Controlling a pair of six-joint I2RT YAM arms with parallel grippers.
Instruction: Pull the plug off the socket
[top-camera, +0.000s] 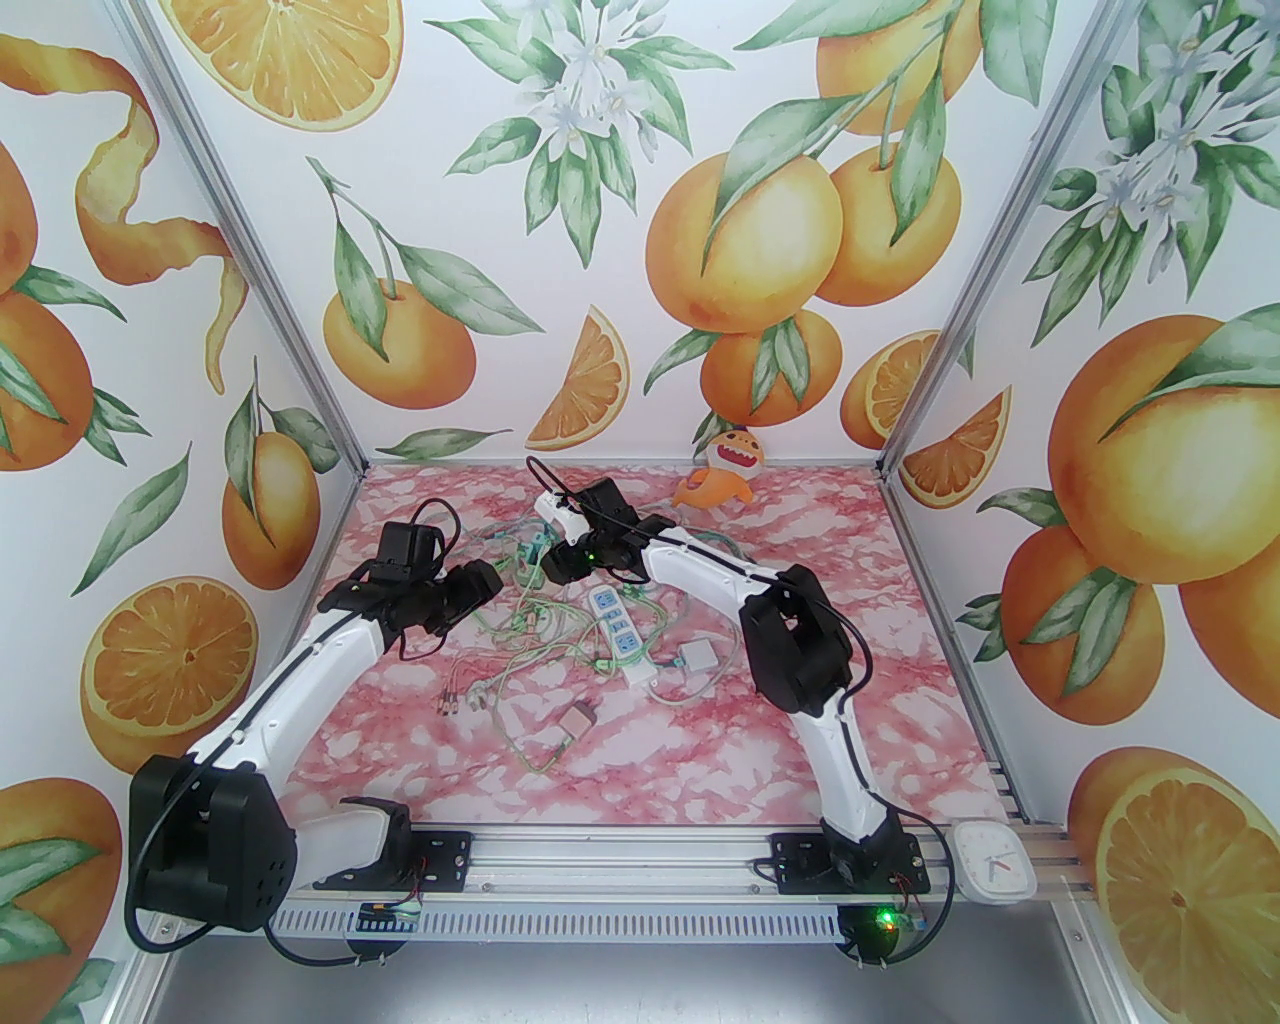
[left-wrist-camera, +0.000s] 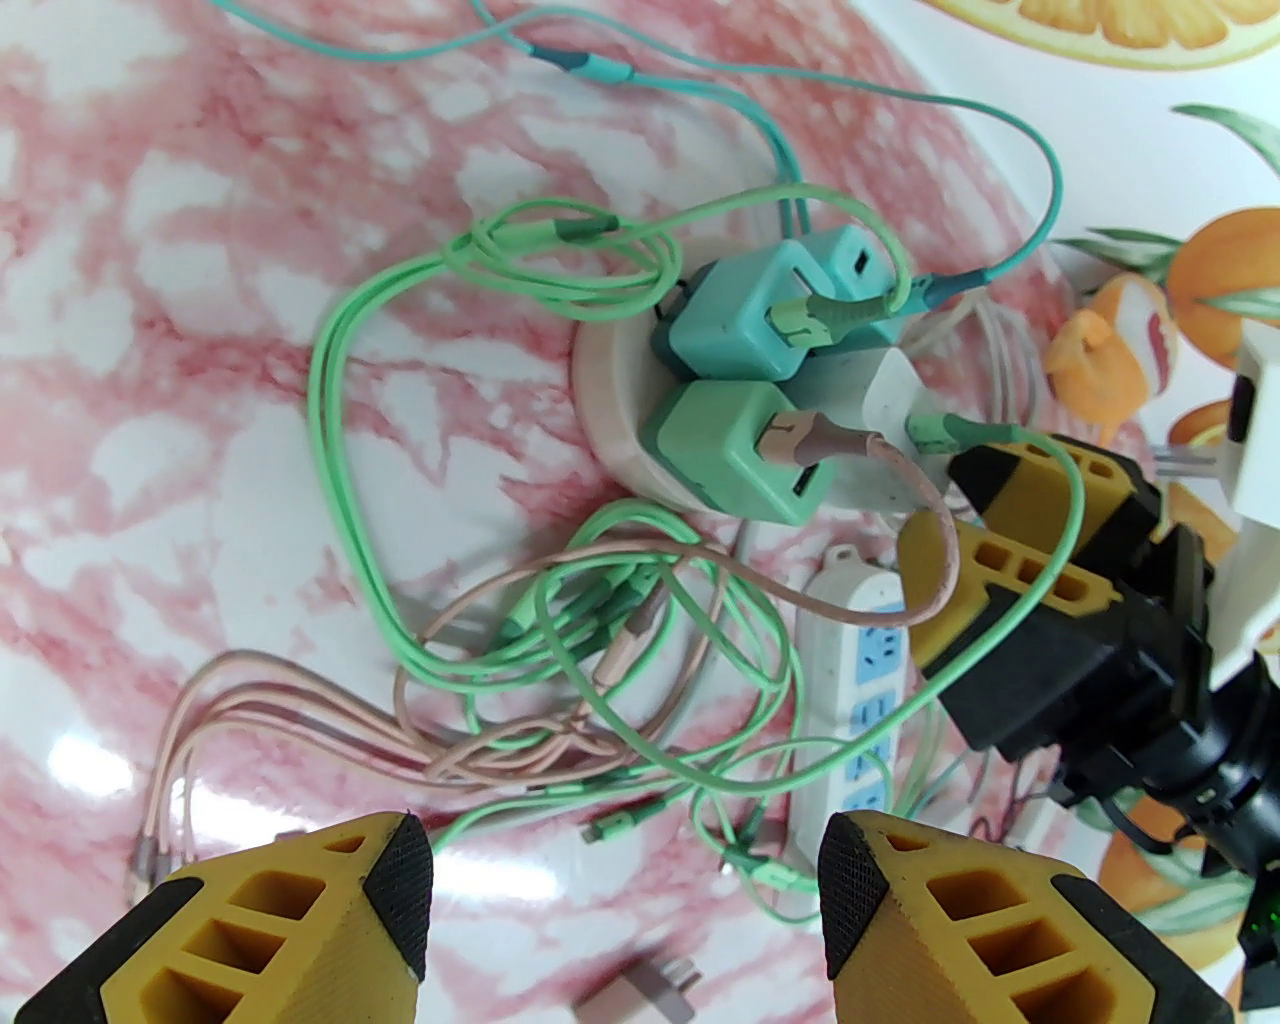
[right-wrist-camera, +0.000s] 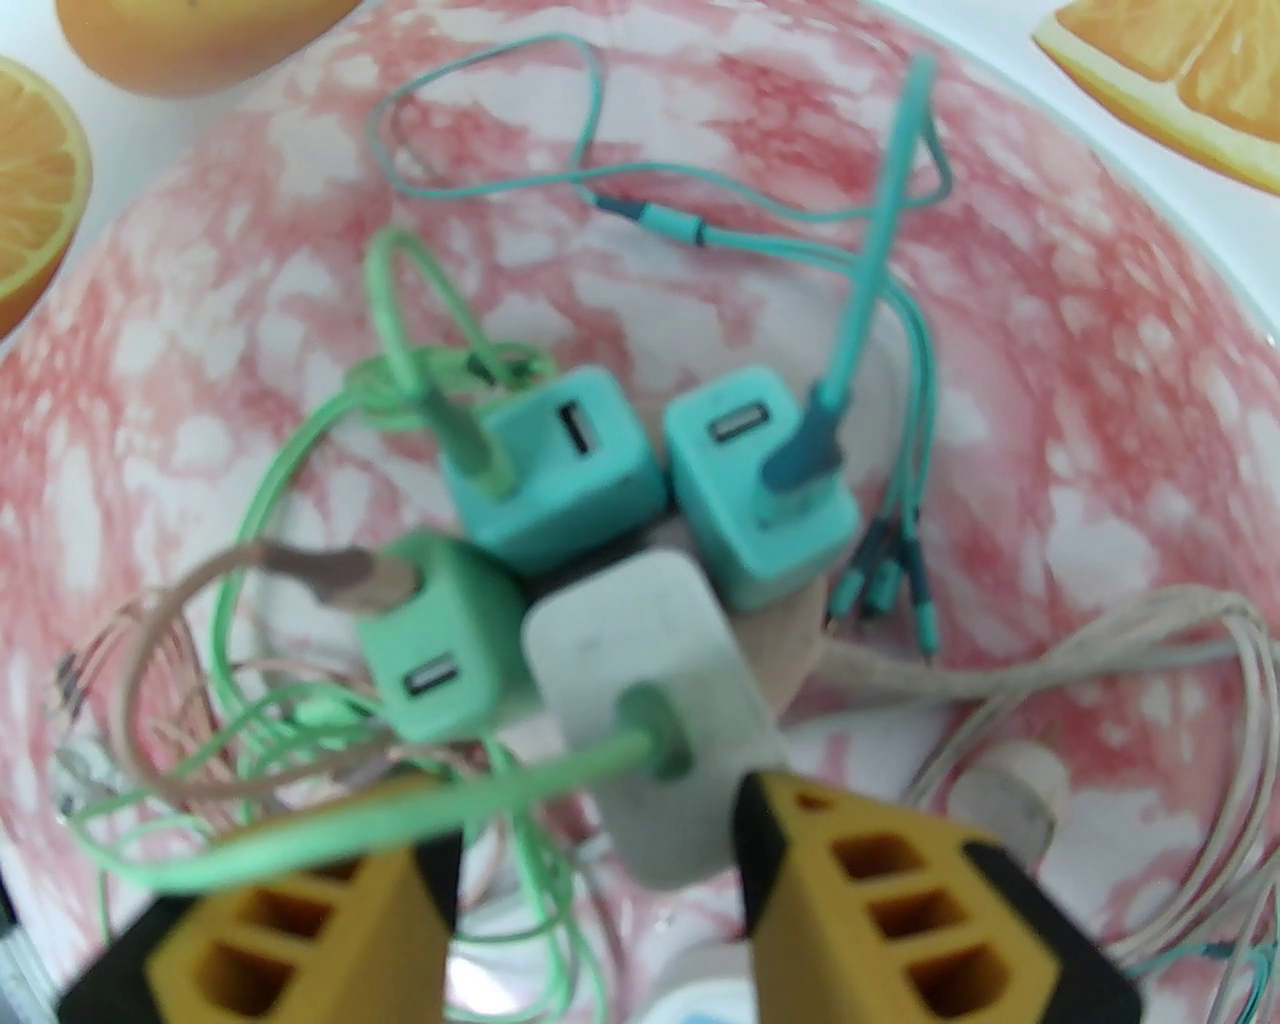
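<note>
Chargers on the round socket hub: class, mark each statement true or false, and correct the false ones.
1. Four chargers sit in the socket hub. True.
2. The right gripper has a finger on either side of the white charger. True.
3. A pink cable is plugged into the white charger. False: a green cable is plugged into it. The pink cable runs into the green charger.
4. The left gripper is shut on a cable. False: it is open above the loose cables and holds nothing.
</note>
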